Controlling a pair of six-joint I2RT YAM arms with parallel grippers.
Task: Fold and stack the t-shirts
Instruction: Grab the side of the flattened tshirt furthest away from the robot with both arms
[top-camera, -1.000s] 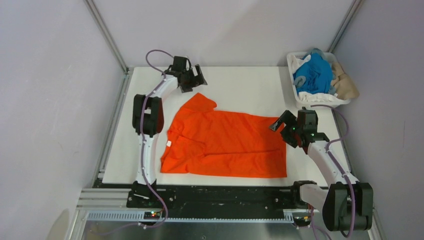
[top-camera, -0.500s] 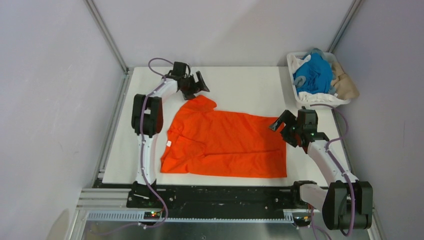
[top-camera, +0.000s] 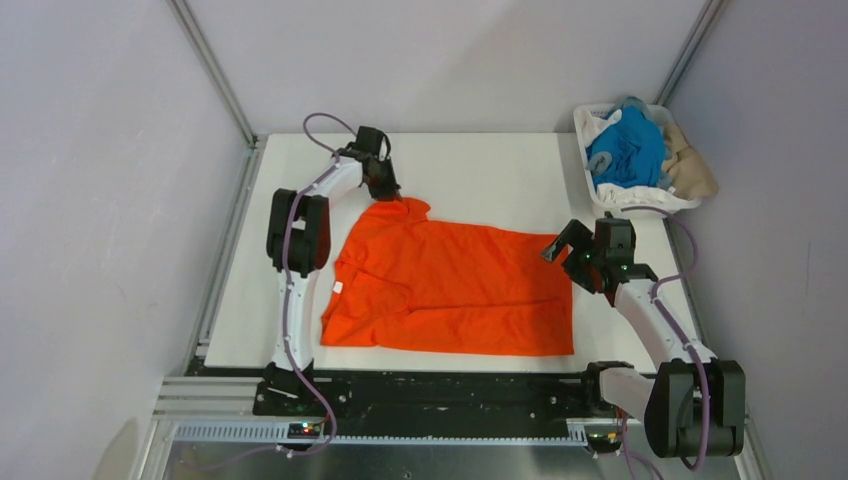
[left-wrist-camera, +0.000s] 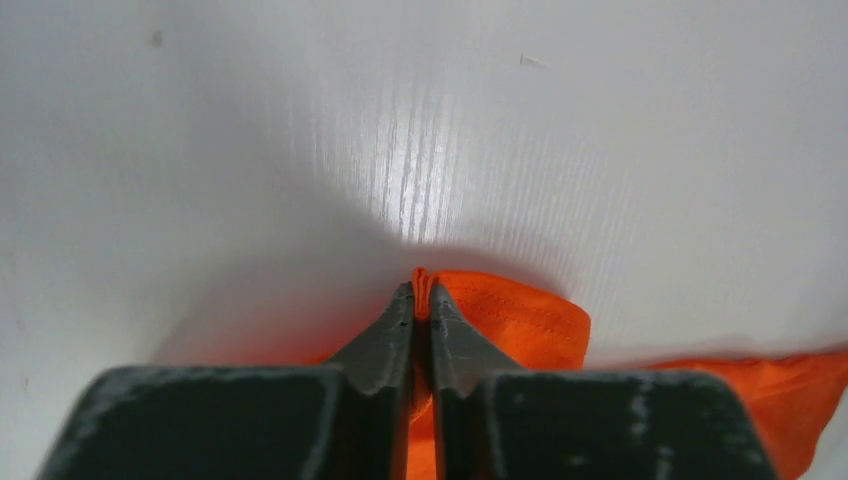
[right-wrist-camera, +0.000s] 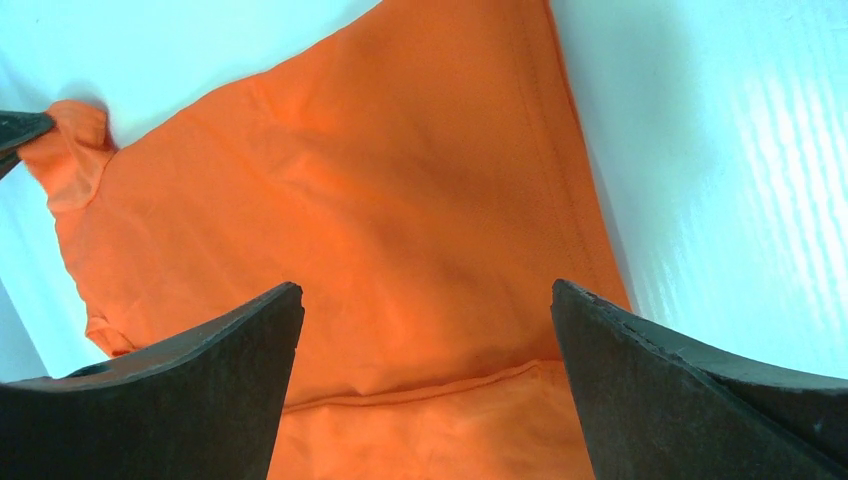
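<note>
A bright orange t-shirt (top-camera: 450, 285) lies spread across the white table (top-camera: 500, 175), its neck with a small white tag (top-camera: 337, 287) to the left. My left gripper (top-camera: 389, 193) is at the far sleeve (top-camera: 410, 207), shut on the sleeve's hem (left-wrist-camera: 422, 285), which shows pinched between the grey fingers (left-wrist-camera: 385, 335). My right gripper (top-camera: 565, 246) hovers open over the shirt's right hem (right-wrist-camera: 560, 150), nothing between its fingers (right-wrist-camera: 200, 380). More t-shirts, a blue one (top-camera: 628, 148), a white one (top-camera: 640, 196) and a beige one (top-camera: 690, 165), are piled in the basket.
A white plastic basket (top-camera: 585, 130) sits at the table's back right corner. Metal frame posts (top-camera: 215, 75) rise at the back corners, and a rail runs along the left edge (top-camera: 225, 260). Bare table shows behind the shirt.
My left gripper moved down onto the far sleeve and went from open to shut on its hem. The right arm has barely moved.
</note>
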